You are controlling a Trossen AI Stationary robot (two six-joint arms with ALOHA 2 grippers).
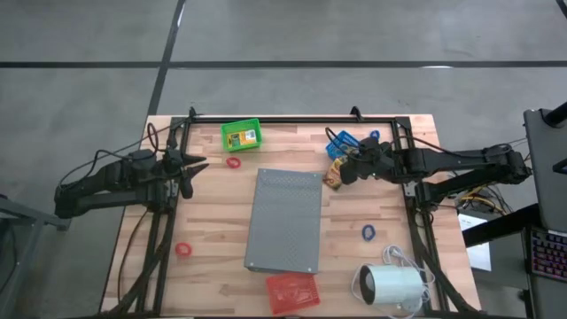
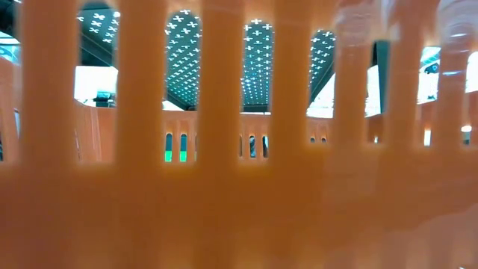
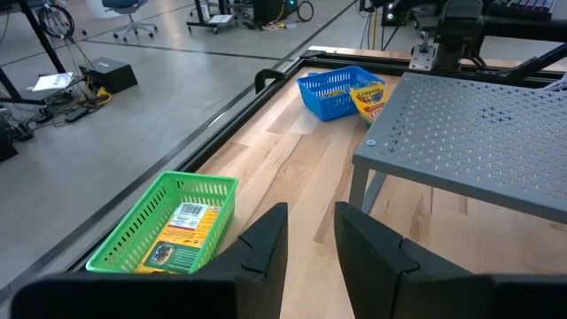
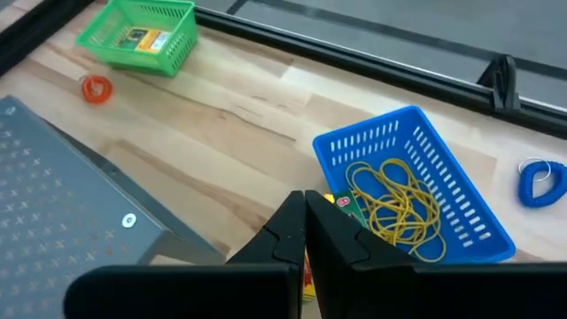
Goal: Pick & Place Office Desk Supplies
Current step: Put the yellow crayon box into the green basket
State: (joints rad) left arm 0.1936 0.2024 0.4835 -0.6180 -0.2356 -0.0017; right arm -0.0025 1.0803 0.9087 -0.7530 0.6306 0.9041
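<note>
Right gripper (image 4: 306, 232), fingers pressed together, over a yellow packet beside the blue basket (image 4: 461, 208) of tan rubber bands (image 4: 394, 208); left gripper (image 3: 310, 244), fingers slightly spread, empty, near the green basket (image 3: 133, 232) holding a crayon box (image 3: 177, 232).

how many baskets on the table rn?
3. Green basket at the far edge, left of centre; blue basket at the far edge by the right end effector; red basket at the near edge. None seem hidden.
</note>
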